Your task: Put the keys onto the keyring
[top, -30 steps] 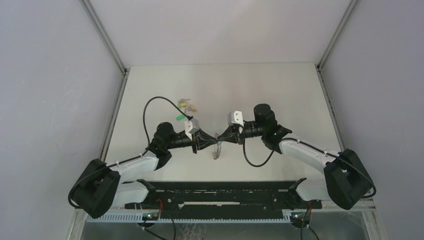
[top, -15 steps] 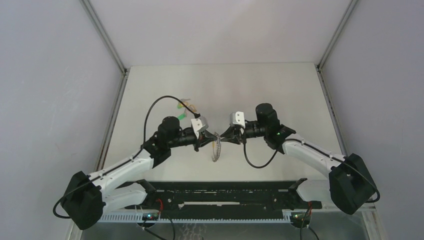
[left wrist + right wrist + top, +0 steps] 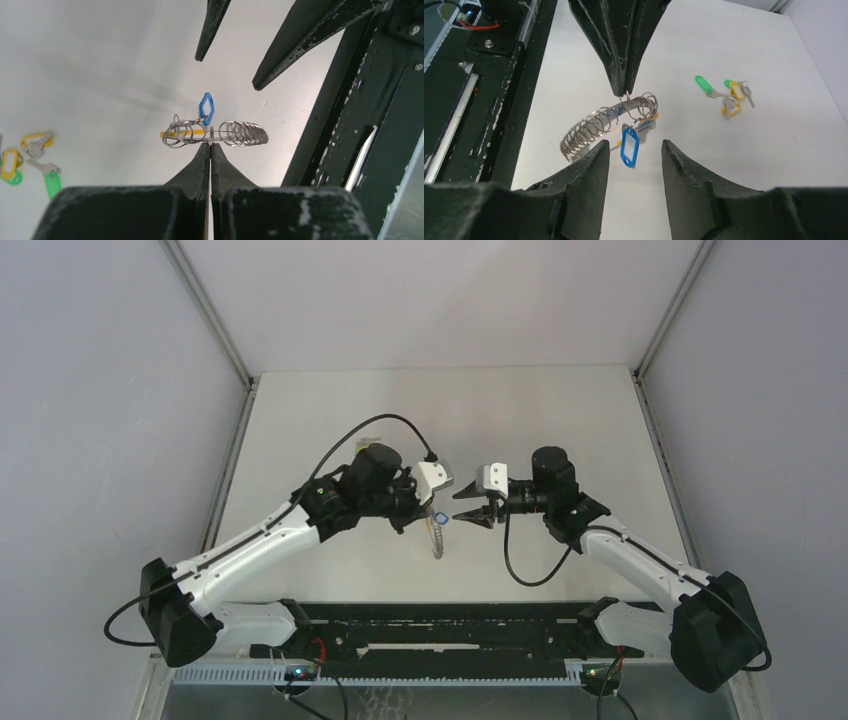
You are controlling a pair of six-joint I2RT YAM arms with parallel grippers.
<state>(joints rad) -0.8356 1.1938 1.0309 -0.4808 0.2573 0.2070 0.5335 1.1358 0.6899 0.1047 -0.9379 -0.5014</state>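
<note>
**Now the left claw holds the keyring up, the right claw stands open beside it**

Clearly the left claw is closed tight, its two fingers pressed together on the thin wire of the keyring. The keyring hangs in the air from these fingertips, over the middle of the table, a little nearer to the near edge than to the far one. Its ribbed coils curve down and away from the grip.

A blue key hangs from the keyring, close to the place where the left claw grips it. A yellow key shows just behind the coils; whether it is threaded on I cannot tell.

The right claw faces the left one. Its fingers are about half open and hold nothing. Its tips are near the blue key but apart from it.

The other keys, with green and yellow heads, lie together flat on the table, toward the far left corner, well apart from the keyring.
</note>
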